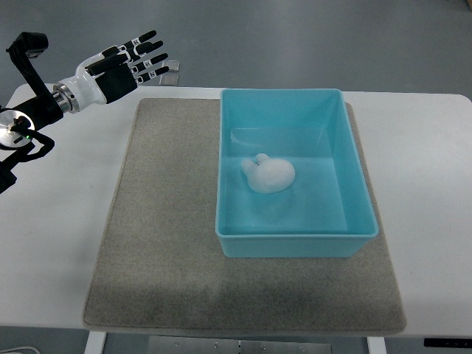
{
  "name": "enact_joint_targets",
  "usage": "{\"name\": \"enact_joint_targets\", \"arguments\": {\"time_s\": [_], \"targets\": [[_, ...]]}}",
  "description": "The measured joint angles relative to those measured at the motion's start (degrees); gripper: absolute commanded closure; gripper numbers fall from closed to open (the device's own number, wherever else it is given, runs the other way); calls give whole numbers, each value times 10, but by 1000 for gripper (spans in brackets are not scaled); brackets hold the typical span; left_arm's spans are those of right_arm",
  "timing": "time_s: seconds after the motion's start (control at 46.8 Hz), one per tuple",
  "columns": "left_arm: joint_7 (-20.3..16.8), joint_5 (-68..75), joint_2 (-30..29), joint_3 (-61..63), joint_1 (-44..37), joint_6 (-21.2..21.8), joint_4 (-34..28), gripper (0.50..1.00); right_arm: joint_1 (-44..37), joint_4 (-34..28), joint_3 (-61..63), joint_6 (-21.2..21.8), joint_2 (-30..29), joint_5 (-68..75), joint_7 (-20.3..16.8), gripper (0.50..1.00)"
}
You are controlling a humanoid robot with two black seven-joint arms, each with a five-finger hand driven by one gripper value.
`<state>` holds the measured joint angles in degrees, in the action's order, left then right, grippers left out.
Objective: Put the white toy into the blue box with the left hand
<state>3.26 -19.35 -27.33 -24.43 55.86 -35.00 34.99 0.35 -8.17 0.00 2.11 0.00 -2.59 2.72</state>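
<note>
Top view: toy (270,175) lies in box (295,240), long axis left-right, ears pointing upper left; left hand (125,68) spread, empty, well apart.

Lighting: bright, even, overhead; no hard hotspots. Table (51,243) near-white, close to clipping, little surface detail. Mat (169,243) shows a soft darker band along near edge, approx. lower third. Box (295,240) casts faint shadow on mat at its near side; inner floor has mild sheen w/ pale reflections near far wall. Toy (270,175) low contrast vs. box floor, edges soft. Left hand (125,68) sharp, no motion blur. Focus: uniform. Slight barrel bend at table's far edge. Floor beyond: dull grey-blue, dimmer.
</note>
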Motion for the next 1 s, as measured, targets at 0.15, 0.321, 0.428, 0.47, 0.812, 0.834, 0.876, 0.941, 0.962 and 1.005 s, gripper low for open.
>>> {"name": "enact_joint_targets", "arguments": {"time_s": [0.15,0.321,0.428,0.47,0.812,0.834,0.876,0.941,0.962,1.005], "targets": [[-1,-1,2,-2,0,0,1,501,0,0,0,0,0,0,0,564],[-1,0,1,-20,0,0,2,501,0,0,0,0,0,0,0,564],[-1,0,1,-23,0,0,3,501,0,0,0,0,0,0,0,564],[-1,0,2,-23,0,0,3,501,0,0,0,0,0,0,0,564],[-1,1,3,-23,0,0,3,501,-1,-2,0,4,0,-3,0,564],[-1,1,3,-23,0,0,3,501,-1,-2,0,4,0,-3,0,564],[-1,1,2,-23,0,0,3,500,-1,-2,0,5,0,-2,0,564],[-1,1,1,-24,0,0,3,501,-1,-2,0,6,0,-2,0,564],[-1,1,1,-24,0,0,3,501,0,-2,0,6,0,-1,0,564],[-1,0,1,-24,0,0,3,501,0,-3,0,6,0,-1,0,564]]}}
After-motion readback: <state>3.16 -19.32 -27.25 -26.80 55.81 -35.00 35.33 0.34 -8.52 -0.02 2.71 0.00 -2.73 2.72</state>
